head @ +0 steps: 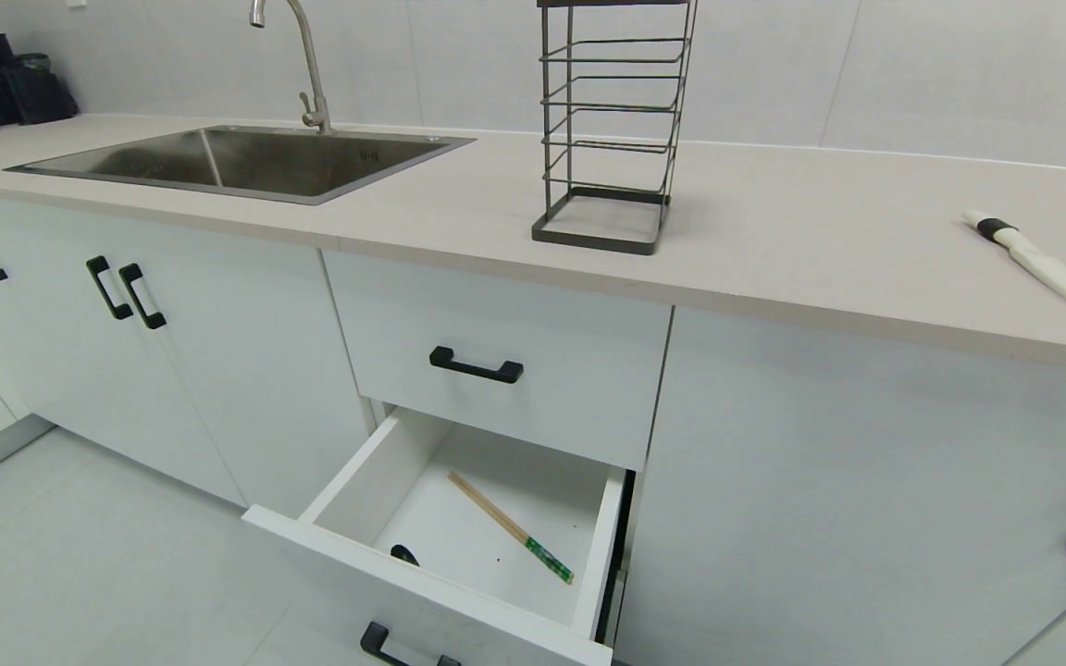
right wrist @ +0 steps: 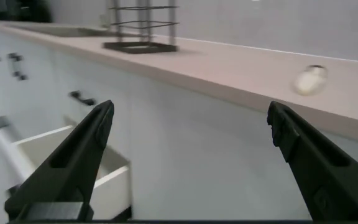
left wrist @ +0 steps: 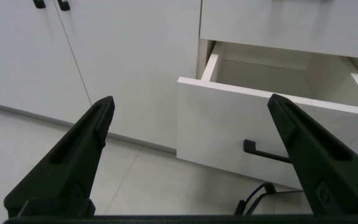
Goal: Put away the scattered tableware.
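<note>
Pale kitchen counter (head: 774,231); near its right end, white utensil (head: 1042,266), long axis slanting back-left to front-right; closest to right gripper (right wrist: 190,109), spread wide, empty, lower than the counter; left gripper (left wrist: 190,99) also spread, before open drawer (head: 422,592) holding chopsticks (head: 507,525).

The left pincer (left wrist: 190,99) and the right pincer (right wrist: 190,106) both stand spread wide, their jaws far apart.

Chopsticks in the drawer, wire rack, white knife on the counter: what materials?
Chopsticks: probably bamboo or wood; matte tan shafts, green painted ends.
Rack: thin dark wire with a matte finish, likely coated steel.
Knife: smooth white with a black band; looks like plastic or ceramic, cannot tell which.
</note>
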